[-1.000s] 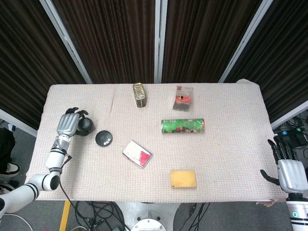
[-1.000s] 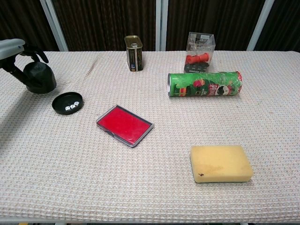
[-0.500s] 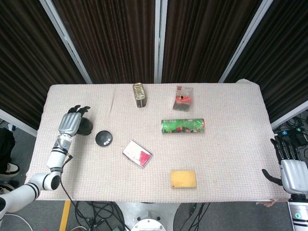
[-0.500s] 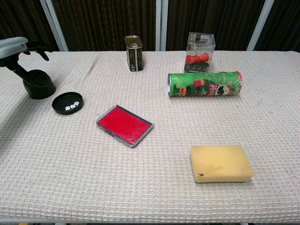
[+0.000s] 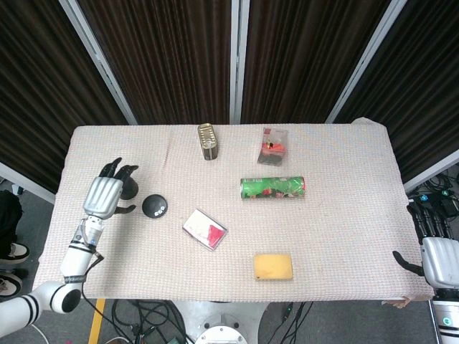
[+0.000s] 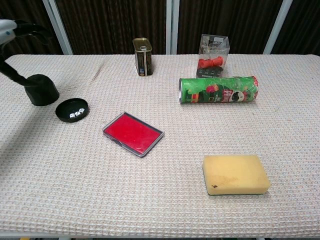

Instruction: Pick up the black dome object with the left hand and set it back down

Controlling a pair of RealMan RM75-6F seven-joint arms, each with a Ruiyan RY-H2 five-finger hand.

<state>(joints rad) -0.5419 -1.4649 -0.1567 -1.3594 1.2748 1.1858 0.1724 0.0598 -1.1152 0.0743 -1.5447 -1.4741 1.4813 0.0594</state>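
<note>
- Black dome object [image 6: 41, 89]: stands upright on the table [image 6: 165, 210], far left side, just beside a shallow black dish [image 6: 72, 109] holding small white dice. Nothing grips it.
- Left hand [image 5: 106, 193]: raised above the dome, fingers spread, holding nothing. In the chest view only a dark finger at the left edge reaches down near the dome; whether it touches cannot be told.
- Right hand [image 5: 436, 252]: hangs off the table's right edge, fingers extended upward, nothing in it.
- Step in hand, as judged: the dome appears set down, so the release and lift-away is what remains. Done well, the hand rises straight up, fingers kept wide so none catches the dome's top or side; no sideways drift toward the dish, which sits close enough to be nudged and its dice spilled.
- Green snack tube [image 6: 218, 89]: lies on its side, mid-table; Pringles-style mascot and lettering visible, wording too small to read with certainty.
- Olive tin [image 6: 143, 56]: upright at the back; label not legible.
- Clear box [image 6: 214, 55]: back right of the tin, red item inside; no readable text.
- Red flat case [image 6: 133, 133]: no writing seen.
- Yellow sponge [image 6: 235, 174]: front right, unmarked.
</note>
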